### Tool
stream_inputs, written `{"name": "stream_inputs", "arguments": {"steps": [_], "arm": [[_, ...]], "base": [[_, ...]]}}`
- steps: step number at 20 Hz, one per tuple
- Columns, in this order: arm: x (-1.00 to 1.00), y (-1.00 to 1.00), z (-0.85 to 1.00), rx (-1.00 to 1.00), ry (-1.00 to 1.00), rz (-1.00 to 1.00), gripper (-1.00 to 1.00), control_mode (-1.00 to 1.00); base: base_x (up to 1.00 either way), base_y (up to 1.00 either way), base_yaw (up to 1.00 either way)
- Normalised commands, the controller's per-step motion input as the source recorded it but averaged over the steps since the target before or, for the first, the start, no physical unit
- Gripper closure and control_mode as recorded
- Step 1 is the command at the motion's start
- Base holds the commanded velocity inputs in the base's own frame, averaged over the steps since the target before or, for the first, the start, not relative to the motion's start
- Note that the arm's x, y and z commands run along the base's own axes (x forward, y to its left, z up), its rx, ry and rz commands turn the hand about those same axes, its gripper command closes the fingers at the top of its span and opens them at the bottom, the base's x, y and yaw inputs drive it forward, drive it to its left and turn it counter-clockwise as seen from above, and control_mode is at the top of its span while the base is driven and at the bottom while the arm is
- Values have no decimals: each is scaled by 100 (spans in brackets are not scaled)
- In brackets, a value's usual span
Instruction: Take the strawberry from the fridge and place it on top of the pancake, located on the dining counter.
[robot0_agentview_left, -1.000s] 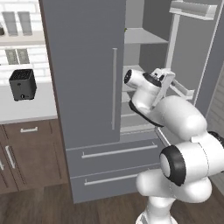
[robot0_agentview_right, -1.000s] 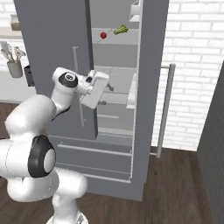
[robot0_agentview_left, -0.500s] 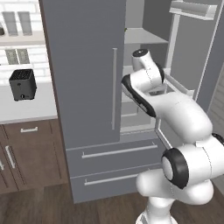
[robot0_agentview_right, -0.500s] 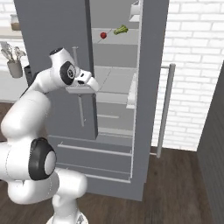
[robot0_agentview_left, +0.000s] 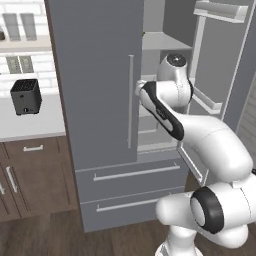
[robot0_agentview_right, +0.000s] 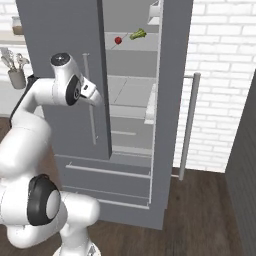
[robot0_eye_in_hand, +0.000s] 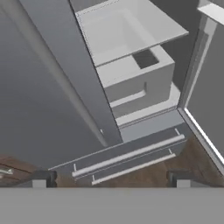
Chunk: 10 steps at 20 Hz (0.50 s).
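Observation:
The fridge (robot0_agentview_left: 100, 75) has its left door shut and its right door swung open. On an upper shelf lies the strawberry (robot0_agentview_right: 118, 40), small and red. My gripper (robot0_agentview_right: 96, 99) hangs in front of the opening by the shut door's edge, well below the strawberry and pointing down. In the hand view my gripper (robot0_eye_in_hand: 110, 181) is open with nothing between its tips, facing the fridge (robot0_eye_in_hand: 43, 87), its lower shelves and its drawers. In the left base view the gripper (robot0_agentview_left: 139, 90) sits at the door edge. The pancake and the dining counter are out of view.
A green vegetable (robot0_agentview_right: 138, 34) lies just right of the strawberry. The open right door (robot0_agentview_left: 220, 65) with its bins stands close to my arm's right. A black toaster (robot0_agentview_left: 26, 96) sits on the wall counter at left. A utensil holder (robot0_agentview_right: 16, 75) stands beside the fridge.
My arm has lifted its wrist higher and swung the hand left, from the middle of the opening to the shut door's edge, tipping it downward. The gripper stays open.

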Motion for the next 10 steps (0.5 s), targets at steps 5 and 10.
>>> {"name": "stream_inputs", "arguments": {"steps": [5,10], "arm": [[16,39,50,-13,-1,27,-100,-100],[40,47,17,-30,-15,20,-100,-100]], "base": [[0,0,0],[0,0,0]]}}
